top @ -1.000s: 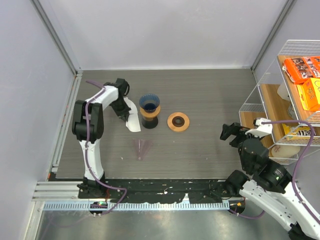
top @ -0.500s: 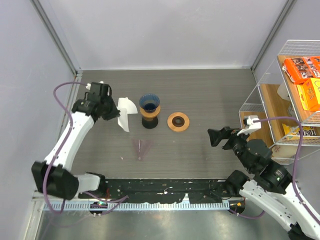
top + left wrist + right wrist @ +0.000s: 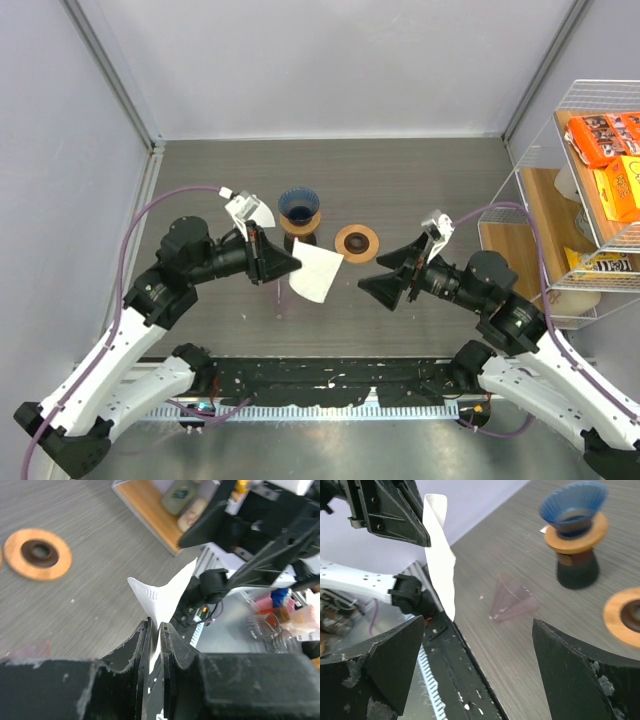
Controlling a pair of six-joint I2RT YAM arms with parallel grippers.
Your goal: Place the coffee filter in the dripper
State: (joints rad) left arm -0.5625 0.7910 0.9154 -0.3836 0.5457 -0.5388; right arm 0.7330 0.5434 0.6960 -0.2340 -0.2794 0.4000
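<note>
Handover looks like the reason for this pose. The left pincer (image 3: 283, 265) holds the coffee filter (image 3: 318, 272) up off the worktop (image 3: 420, 180), its fingers pressed together on one edge of the paper. The rest of the sheet sticks out rightward toward the right pincer (image 3: 385, 288). That one faces the paper with jaws spread wide and nothing between them, near it but not touching.

The filter hangs in the air over the middle of the worktop, on the near side of the dripper (image 3: 298, 205). The dripper stands upright on an orange collar (image 3: 298, 226) and dark base (image 3: 298, 246), and its mouth looks free. A flat orange ring (image 3: 357, 243) lies just right of it. A pale pink cone (image 3: 510, 597) lies on its side below the held paper, apart from the dripper and not blocking its mouth. Wire shelving (image 3: 590, 200) with snack boxes stands at the right, well apart.
</note>
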